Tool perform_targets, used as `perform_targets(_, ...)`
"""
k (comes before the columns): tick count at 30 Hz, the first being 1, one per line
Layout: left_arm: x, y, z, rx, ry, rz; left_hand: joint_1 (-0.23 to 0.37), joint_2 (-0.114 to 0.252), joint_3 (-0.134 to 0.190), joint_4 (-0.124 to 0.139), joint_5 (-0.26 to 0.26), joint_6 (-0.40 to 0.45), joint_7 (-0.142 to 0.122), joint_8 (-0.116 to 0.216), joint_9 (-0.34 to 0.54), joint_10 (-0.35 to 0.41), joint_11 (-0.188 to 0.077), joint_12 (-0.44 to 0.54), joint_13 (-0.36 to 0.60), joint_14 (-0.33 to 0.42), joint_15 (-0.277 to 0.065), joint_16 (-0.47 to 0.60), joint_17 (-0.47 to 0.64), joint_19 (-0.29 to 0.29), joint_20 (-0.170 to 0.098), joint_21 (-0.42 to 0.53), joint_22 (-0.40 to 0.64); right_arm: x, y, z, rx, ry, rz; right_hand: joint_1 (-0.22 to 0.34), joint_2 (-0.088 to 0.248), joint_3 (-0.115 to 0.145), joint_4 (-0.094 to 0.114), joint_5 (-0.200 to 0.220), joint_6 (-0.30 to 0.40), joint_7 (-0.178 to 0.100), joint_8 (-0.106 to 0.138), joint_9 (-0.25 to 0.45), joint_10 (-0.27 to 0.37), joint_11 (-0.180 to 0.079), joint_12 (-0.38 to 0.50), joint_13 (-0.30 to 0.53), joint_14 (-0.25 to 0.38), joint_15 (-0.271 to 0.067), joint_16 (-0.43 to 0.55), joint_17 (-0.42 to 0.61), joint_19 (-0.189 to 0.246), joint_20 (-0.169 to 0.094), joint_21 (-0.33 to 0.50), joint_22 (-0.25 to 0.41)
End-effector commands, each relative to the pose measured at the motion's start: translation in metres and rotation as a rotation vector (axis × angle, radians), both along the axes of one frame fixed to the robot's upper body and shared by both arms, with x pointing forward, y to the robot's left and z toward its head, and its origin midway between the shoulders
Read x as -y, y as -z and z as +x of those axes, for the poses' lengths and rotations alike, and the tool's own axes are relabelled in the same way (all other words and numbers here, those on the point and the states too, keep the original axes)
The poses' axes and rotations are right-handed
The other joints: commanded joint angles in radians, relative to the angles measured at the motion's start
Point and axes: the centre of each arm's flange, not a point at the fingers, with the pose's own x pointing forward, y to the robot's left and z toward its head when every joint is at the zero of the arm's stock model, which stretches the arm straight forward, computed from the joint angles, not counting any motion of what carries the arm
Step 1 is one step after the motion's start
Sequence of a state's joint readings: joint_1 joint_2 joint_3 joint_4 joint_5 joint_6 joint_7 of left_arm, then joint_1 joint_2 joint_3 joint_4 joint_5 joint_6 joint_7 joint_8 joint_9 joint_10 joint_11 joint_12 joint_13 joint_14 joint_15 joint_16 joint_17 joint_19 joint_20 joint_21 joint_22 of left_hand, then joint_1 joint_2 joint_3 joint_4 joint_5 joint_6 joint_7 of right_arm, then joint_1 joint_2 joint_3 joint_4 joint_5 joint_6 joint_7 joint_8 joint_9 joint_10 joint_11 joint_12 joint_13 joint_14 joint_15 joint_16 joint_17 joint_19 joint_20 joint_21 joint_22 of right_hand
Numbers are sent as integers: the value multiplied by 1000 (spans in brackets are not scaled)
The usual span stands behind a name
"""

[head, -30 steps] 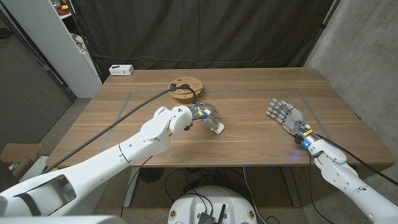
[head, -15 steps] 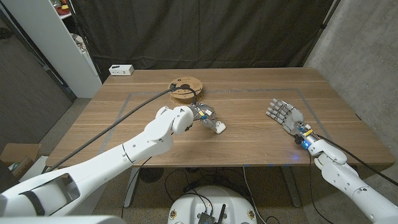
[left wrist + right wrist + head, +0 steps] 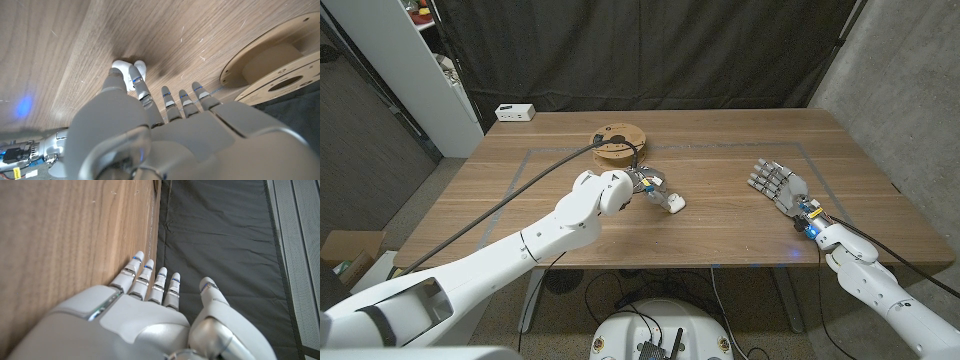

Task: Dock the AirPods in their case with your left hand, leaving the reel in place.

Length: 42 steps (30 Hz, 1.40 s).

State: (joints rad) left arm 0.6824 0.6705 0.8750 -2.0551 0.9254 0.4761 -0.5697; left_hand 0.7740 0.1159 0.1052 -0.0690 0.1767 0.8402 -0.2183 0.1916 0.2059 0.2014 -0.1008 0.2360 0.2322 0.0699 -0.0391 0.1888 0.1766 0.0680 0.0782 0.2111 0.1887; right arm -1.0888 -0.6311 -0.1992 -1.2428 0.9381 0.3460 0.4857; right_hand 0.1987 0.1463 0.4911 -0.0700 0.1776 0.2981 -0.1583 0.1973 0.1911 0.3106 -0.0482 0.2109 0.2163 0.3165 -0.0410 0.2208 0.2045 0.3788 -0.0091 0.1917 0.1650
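White AirPods case (image 3: 670, 203) lies on the wooden table (image 3: 720, 230), no writing legible; left hand (image 3: 645, 184) fingers (image 3: 140, 86) touch it, grasp unclear; right hand (image 3: 778, 186) released.

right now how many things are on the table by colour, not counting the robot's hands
white: 2, the AirPods case and the small box at the far left corner
wooden tan: 1, the reel
total: 3

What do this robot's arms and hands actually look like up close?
Glossy white rounded arm shells. The left robot hand and the right robot hand are silver-grey metal, with segmented fingers that carry thin blue bands. A thick black cable runs to the left arm, and coloured wiring shows at the right wrist.
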Motion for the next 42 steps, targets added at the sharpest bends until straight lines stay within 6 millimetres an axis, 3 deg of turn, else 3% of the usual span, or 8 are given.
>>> perform_targets(1,-3,-5,0,18,87,-49,9,6,3,-7,5,-11,-2,-5,1,-8,-2,0,0,9,-61,0,2,14,-2,5,4,-1,-4,3,3,0,0,4,11,-5,0,0,5,3,-1,2,2,1,-3,2,-5,-102,5,3,-2,7,0,6)
perform_targets(9,-2,-7,5,10,121,-73,12,21,16,-13,4,48,-2,21,1,23,-4,13,0,36,-60,7,3,31,-2,12,4,-1,-4,5,-5,4,6,3,10,-5,1,1,4,4,-1,2,4,1,-2,2,-4,-102,5,2,-2,7,0,6)
perform_targets(29,5,-8,28,-54,32,-15,-16,25,17,-7,1,35,-2,10,-5,-38,8,-9,-2,-25,-41,-11,7,9,5,4,6,-1,-1,3,-21,21,31,2,9,-6,0,1,2,4,-2,2,3,4,-3,2,-4,-102,5,1,-2,8,0,6)
perform_targets(42,4,-11,21,-19,127,-59,-33,25,18,-4,1,5,-4,-3,-8,-16,3,1,-3,-1,-48,3,6,24,0,11,7,-2,0,3,-25,20,35,0,8,-7,2,1,2,4,-1,2,3,0,-3,2,-5,-96,4,1,-3,10,0,6)
